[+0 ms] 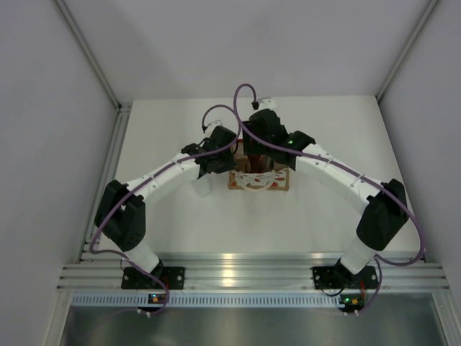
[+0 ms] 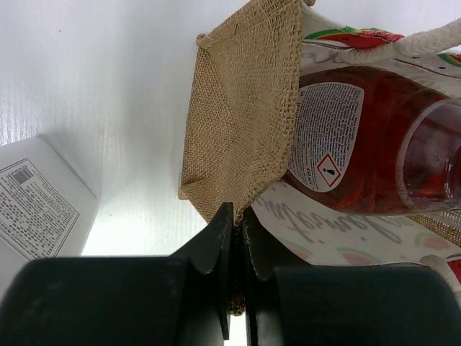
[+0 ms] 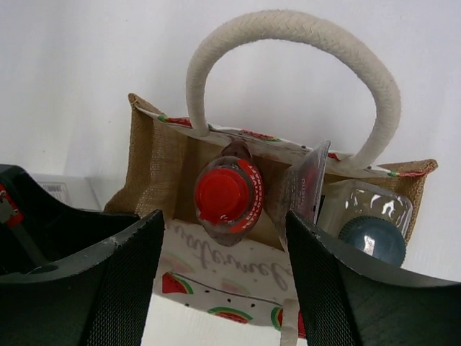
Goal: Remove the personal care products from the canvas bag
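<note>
The tan canvas bag (image 1: pixel 258 180) stands upright at the table's middle, with cream rope handles (image 3: pixel 288 29) and a watermelon print. My left gripper (image 2: pixel 238 213) is shut on the bag's burlap side edge (image 2: pixel 238 122). My right gripper (image 3: pixel 223 220) is open just above the bag's mouth, also seen in the top view (image 1: pixel 261 148). Inside stand the red nozzle-topped bottle (image 3: pixel 225 194), the flat pouch (image 3: pixel 306 184) and the clear plastic container with grey cap (image 3: pixel 371 234). The white box (image 1: pixel 202 186) lies on the table left of the bag, its label showing in the left wrist view (image 2: pixel 36 205).
White walls close in the table on the left, back and right. An aluminium rail (image 1: pixel 238 274) with both arm bases runs along the near edge. Both arms reach inward and meet over the bag.
</note>
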### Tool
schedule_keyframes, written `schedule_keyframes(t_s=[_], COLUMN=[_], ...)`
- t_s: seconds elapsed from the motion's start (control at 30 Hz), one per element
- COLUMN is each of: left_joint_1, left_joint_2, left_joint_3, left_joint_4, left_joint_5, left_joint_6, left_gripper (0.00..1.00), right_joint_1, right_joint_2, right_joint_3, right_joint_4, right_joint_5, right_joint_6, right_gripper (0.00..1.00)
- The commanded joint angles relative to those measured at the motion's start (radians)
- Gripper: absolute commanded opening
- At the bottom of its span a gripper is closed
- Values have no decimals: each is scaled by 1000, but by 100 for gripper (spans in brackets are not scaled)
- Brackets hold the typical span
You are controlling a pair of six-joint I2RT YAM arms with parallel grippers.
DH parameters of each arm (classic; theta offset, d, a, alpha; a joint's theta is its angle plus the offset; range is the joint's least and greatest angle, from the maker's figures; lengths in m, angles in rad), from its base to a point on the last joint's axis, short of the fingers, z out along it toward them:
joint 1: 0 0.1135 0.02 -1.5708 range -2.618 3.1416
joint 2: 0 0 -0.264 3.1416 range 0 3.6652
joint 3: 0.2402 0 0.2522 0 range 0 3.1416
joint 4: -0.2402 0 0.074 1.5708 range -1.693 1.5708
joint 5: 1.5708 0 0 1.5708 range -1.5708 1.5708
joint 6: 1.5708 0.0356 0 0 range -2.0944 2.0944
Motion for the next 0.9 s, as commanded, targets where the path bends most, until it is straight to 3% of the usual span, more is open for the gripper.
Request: schedule_keyframes(t_s=[0.0,0.6,0.87], left_joint_1=[4,5,7], left_joint_2=[-27,-68,-91], left_joint_3=[-20,-40,-49], left_joint_4=[16,17,26], left_joint_5=[-15,-33,-41], left_joint_6=[-29,-56,-62], left_gripper=[0,0,0], right_joint_1=[7,13,13], right_joint_2=[43,226,283], right_joint_3=[69,115,135], right_joint_4=[-16,-16,-14], right_joint_5=[29,84,84], right_joint_6=[11,67,85], right_gripper=[67,66,54])
